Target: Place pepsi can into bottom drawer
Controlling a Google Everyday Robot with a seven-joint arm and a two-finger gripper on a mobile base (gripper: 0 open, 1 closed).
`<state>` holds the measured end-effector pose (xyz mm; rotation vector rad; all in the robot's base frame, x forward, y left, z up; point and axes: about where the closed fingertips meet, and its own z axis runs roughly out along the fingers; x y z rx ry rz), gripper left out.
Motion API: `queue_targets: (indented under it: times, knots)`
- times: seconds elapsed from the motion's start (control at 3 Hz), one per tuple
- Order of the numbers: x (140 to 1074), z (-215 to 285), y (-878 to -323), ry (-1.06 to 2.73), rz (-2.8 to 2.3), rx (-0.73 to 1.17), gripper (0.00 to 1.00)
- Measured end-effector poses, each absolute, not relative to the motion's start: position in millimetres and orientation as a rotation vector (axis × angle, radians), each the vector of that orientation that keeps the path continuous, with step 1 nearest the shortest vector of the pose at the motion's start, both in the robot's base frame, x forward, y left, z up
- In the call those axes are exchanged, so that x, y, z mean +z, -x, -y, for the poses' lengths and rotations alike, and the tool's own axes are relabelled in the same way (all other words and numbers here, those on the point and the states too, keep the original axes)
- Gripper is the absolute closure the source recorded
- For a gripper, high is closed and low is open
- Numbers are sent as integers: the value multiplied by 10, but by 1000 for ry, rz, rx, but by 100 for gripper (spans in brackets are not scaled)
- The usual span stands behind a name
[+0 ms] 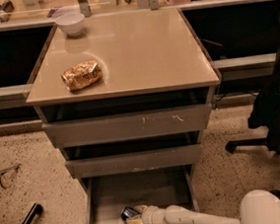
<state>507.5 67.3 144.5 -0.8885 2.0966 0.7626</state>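
Speckled beige stone-look floor point(38, 183) all around, and in the middle sits a grey cabinet with three drawers stacked point(200, 98) under a smooth, glossy beige square tabletop point(139, 49). Top drawer point(126, 127) and middle drawer point(135, 161) are each cracked open a little, and the top one's front has a few pale scuffs. The flat grey bottom drawer point(137, 191) is pulled way out toward the near side.

So the one small dark blue metal pepsi can point(130, 213) is down inside that bottom drawer, near its front and a bit left of centre. It looks tipped rather than standing. The robot's single gripper point(136, 219), white with tan tips, is in the drawer too, coming in from the right on a smooth rounded white arm point(190, 219). The can is right at the far-left tip of the gripper, touching it as far as I can see. Whether the jaws are clenched on it or released, honestly can't tell.

Up on the tabletop there are just two things, well apart: one crinkled golden-brown snack bag point(82, 75) near the left front, and one round white bowl point(70, 23) at the far left corner.

One dark office chair point(278, 105) stands off to the right.
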Motion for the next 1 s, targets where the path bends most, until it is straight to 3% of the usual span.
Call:
queue_targets:
  times: [0.33,0.67,1.0]
  knots:
    - [1445,-673,-5075,889,-2097,763,12]
    - [1445,-673,-5075,889,-2097,763,0]
    - [1444,-674,-5075,889,-2097,763,0]
